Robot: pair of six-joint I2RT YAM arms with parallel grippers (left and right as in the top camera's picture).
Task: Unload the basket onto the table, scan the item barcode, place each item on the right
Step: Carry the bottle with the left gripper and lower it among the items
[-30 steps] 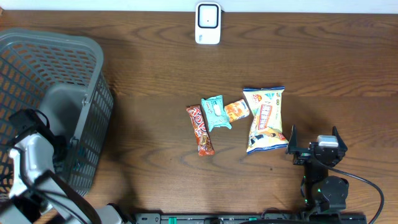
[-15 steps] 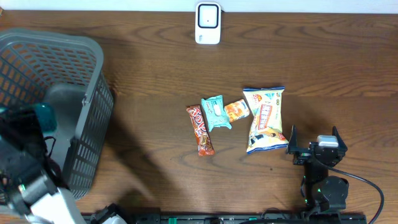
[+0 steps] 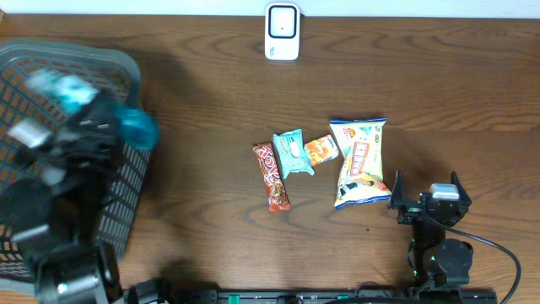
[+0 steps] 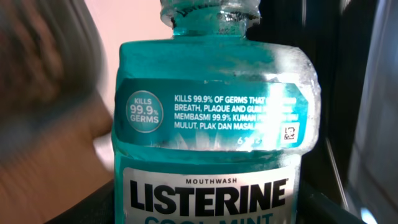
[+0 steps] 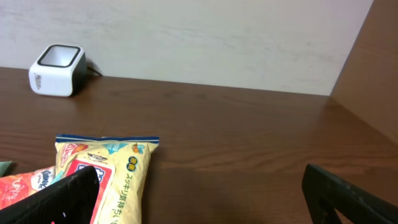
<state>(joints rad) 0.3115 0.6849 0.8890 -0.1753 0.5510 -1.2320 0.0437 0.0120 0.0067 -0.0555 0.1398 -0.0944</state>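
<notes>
Teal plastic Listerine mouthwash bottle (image 4: 211, 124): clamped in left gripper (image 3: 93, 127) above grey mesh basket's (image 3: 126, 194) right wall, seemingly held clear for carrying to white box scanner (image 3: 282, 31), well apart at brown wooden table's (image 3: 211, 101) far edge; barcode unseen. Right gripper (image 3: 426, 196): jaws wide, empty, parked beside yellow snack bag (image 3: 360, 160)

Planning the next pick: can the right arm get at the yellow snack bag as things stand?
Probably yes: the right gripper stands open just beside the yellow snack bag, nothing between them.

Basket (image 3: 128, 190) left, snacks (image 3: 316, 150) centre (four together), scanner (image 3: 282, 31) behind
</notes>
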